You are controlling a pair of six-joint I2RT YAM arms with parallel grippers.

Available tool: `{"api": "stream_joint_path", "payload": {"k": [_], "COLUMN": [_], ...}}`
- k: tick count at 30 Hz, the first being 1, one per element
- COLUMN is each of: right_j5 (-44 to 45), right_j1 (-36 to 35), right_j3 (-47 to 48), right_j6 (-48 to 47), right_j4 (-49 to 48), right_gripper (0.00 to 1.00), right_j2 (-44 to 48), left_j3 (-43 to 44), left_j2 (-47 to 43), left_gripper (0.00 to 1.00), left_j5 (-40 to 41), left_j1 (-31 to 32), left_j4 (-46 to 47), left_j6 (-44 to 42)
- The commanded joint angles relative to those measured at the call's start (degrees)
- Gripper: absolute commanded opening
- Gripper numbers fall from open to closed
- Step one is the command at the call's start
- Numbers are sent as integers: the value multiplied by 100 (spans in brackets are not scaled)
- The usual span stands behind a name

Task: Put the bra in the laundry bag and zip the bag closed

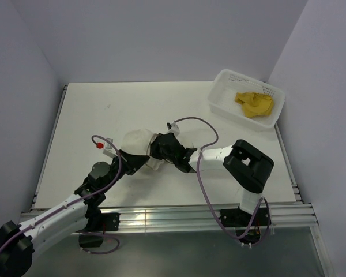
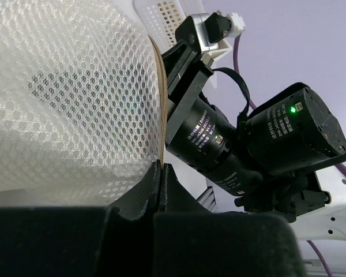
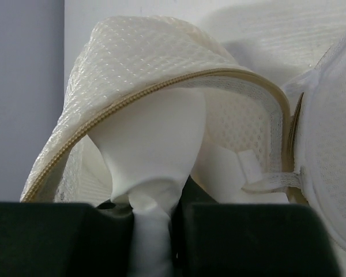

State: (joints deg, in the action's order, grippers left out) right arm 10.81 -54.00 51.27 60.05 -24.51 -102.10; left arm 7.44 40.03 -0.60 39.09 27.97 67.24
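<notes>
The laundry bag (image 1: 137, 140) lies as a cream mesh heap mid-table between both arms. My left gripper (image 1: 137, 160) (image 2: 160, 168) is shut on the bag's tan zip edge (image 2: 157, 86), with the mesh wall (image 2: 63, 98) to its left. My right gripper (image 1: 157, 151) (image 3: 153, 202) is opening around a smooth white fold of fabric (image 3: 153, 138) in the bag's mouth, under the arched zip rim (image 3: 161, 89). I cannot tell whether that fold belongs to the bag. The mustard-yellow bra (image 1: 255, 104) lies in the basket, far from both grippers.
A white perforated plastic basket (image 1: 229, 75) stands at the back right corner. The right arm's wrist and camera (image 2: 219, 138) hang close beside my left gripper. A purple cable (image 1: 205, 124) loops over the table. Grey walls enclose three sides.
</notes>
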Motion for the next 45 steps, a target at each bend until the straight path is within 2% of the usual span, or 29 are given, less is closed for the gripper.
{"api": "stream_joint_path", "payload": {"k": [1,2,3,5,6,8,9,14,18,20,25,30,31,37,40,45], "right_j5": [510,597,659,738,782,783,774,546,370,247,-17,387,413,756,861,923], "right_j1": [-23,-23,-23,-23,-23,-14,-14,100,135,161,328,574,801,1549,1699,1849], "right_j3": [156,164,173,182,191,182,191,33,-2,-11,-371,-669,-749,-1206,-1294,-1373], "right_j6": [-98,-125,-256,-397,-528,-731,-923,-1364,-1768,-1883,-2120,-2375,-2401,-2603,-2639,-2498], "right_j4": [-10,95,174,437,543,763,886,1299,1660,1905,2178,2573,2592,3057,3198,3199], "right_gripper": [19,23,36,52,64,73,77,77,88,89,89,88,86,46,41,41], "right_j2": [112,190,243,409,489,699,770,1157,1447,1579,2210,2730,2809,2959,2811,2425], "left_j3": [56,56,56,99,117,82,-5,-67,-120,-120,-120,-94,-85,-24,12,12], "left_j2": [-83,-118,-144,-197,-215,-250,-268,-373,-408,-408,-549,-567,-558,-584,-497,-408], "left_gripper": [0,0,0,0,0,0,0,0,0,0,0,0,0,0,0,0], "left_j5": [-19,16,25,25,25,288,341,596,658,693,833,834,807,728,684,588], "left_j1": [46,46,46,46,37,46,37,37,37,37,37,37,37,28,37,28], "left_j4": [210,192,192,87,8,-194,-212,-388,-388,-406,-538,-564,-538,-538,-477,-380], "left_j6": [324,342,360,395,377,412,473,430,421,412,316,202,193,52,-1,-53]}}
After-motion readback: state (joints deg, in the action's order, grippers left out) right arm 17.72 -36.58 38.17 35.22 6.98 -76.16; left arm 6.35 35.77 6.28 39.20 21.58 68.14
